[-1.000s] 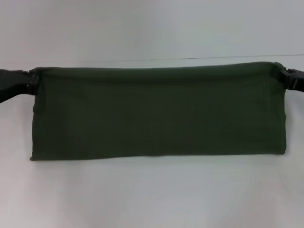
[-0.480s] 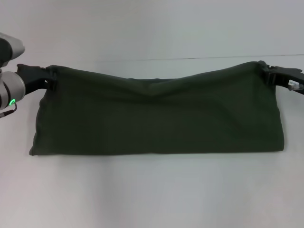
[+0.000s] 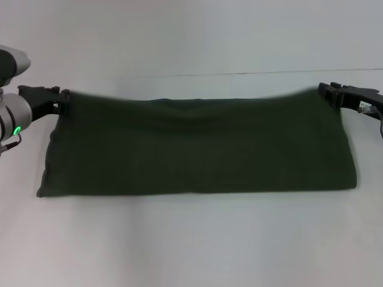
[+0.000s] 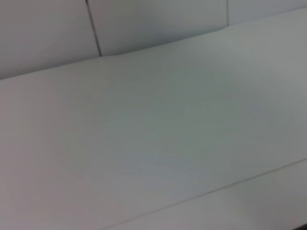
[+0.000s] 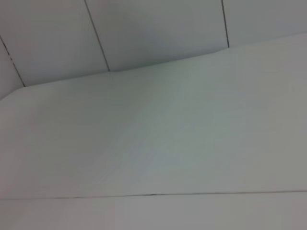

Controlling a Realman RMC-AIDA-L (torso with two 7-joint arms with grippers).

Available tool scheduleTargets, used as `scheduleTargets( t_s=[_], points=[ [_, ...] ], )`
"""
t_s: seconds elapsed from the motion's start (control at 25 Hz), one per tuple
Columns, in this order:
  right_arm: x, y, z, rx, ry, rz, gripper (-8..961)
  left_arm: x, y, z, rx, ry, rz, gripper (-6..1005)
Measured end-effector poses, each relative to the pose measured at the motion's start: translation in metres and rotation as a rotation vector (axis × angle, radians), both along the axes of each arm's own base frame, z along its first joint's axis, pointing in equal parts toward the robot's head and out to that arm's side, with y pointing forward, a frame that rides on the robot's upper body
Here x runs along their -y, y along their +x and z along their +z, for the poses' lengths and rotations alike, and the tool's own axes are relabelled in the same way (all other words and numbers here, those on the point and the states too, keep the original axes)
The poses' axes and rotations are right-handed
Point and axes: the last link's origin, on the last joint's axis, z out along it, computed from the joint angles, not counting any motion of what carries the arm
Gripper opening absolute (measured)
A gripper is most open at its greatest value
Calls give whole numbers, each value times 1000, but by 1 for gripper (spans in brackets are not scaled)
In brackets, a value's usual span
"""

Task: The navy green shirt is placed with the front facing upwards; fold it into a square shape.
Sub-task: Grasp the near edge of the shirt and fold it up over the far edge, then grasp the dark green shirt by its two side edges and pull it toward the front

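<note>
1. A large dark olive-green cotton shirt (image 3: 197,146) is seen folded into a long horizontal band on a plain white table (image 3: 191,239) in the head view.
2. The near edge of the shirt lies flat on the table, running straight from one end of the band to the other.
3. The far edge of the shirt is raised off the table and is stretched between the two grippers, with a slight sag and soft creases near its middle.
4. The black left gripper (image 3: 60,98) is positioned at the far left corner of the shirt, and the corner of the cloth is pinched between its fingers.
5. A grey wrist segment with a small green light (image 3: 16,128) is seen just outside the shirt's left end, behind the left gripper.
6. The black right gripper (image 3: 328,92) is positioned at the far right corner of the shirt, touching the cloth; the fabric is drawn up to its tip, but the corner is being let go there as the gripper opens.
7. No lettering or collar is shown on the upper face of the shirt; only plain green cloth is visible.
8. In both wrist views only the white table surface and a pale panelled wall beyond it are shown; neither the shirt nor any fingers are visible there.
</note>
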Motion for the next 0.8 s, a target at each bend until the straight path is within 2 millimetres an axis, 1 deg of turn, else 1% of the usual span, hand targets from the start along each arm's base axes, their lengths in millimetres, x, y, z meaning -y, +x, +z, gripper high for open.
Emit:
scheduleTargets(
  t_s=[0.2,0.36,0.52,0.64,0.72,0.76,0.8],
  points=[
    [-1,-1,0,-4,5,-2,262,0,-3,2,16,39,28,71],
    [-2,-1,3,-8,8,-1,345,0,-4,2,32,49,37,225],
    [0,-1,7,-31,6,6,513,1,-4,10,120,71,58,383],
    [8,-2,15,-87,-21,53,636,8,-3,19,230,54,58,502],
    [16,-3,22,-130,-30,93,717,15,-2,26,314,27,56,738],
    [21,-2,26,-152,-29,110,757,15,-2,26,314,27,56,766],
    [26,-1,29,-170,-26,130,798,26,-2,35,410,-20,53,795]
  ],
)
